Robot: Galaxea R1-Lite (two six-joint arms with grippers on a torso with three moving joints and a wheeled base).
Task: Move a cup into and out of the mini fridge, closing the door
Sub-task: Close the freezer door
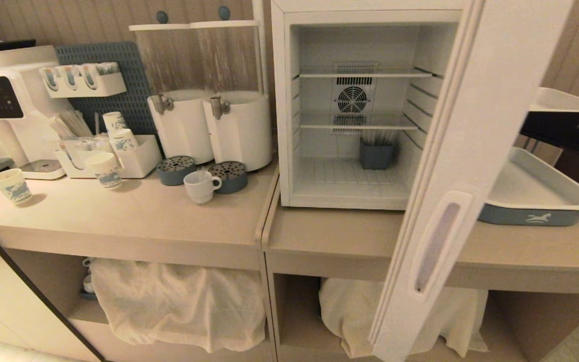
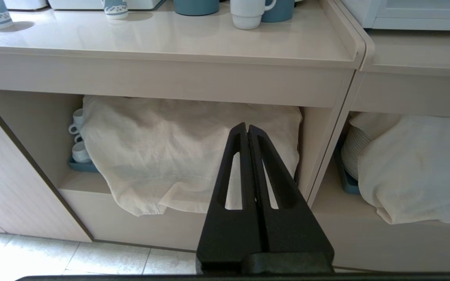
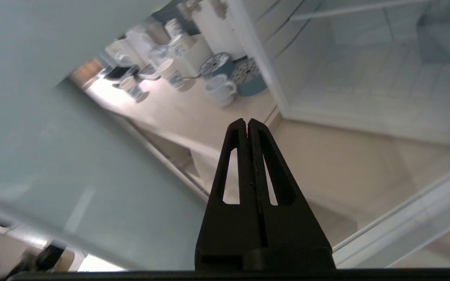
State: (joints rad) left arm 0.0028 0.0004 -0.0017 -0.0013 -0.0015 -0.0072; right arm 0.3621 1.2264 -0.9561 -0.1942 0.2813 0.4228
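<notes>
Fridge (image 1: 370, 30): I see it standing on the right counter (image 1: 329, 236), inside lit, wire shelves bare, a small blue-grey bin (image 1: 376, 155) on its floor.
Door (image 1: 450, 201): swung wide open toward me, edge-on in my head view.
Cup (image 1: 200, 186): I have it on the left counter, upright, handle toward the fridge, just in front of two blue drip trays (image 1: 227, 176).
Right gripper (image 3: 247, 123): closed and empty; my wrist view looks past its tips at the counter and the open fridge.
Left gripper (image 2: 247, 128): closed, empty, low in front of the cloth-covered shelf (image 2: 170, 156) under the counter.
</notes>
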